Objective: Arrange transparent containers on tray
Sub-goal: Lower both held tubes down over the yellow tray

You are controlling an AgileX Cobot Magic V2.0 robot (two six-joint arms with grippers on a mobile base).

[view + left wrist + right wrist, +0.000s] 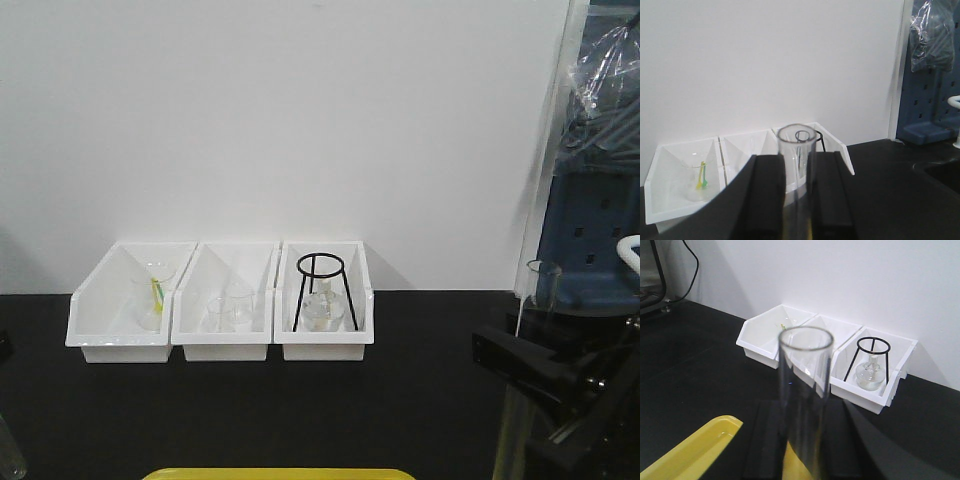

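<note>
The left gripper [796, 205] is clamped on an upright test tube [796, 150] over the bench's [700, 365] near left side. The right gripper [807, 455] is clamped on a second test tube [805, 390], also upright, near the yellow tray [690, 455] at the near edge. Three white bins [190, 325] line the far edge.
</note>
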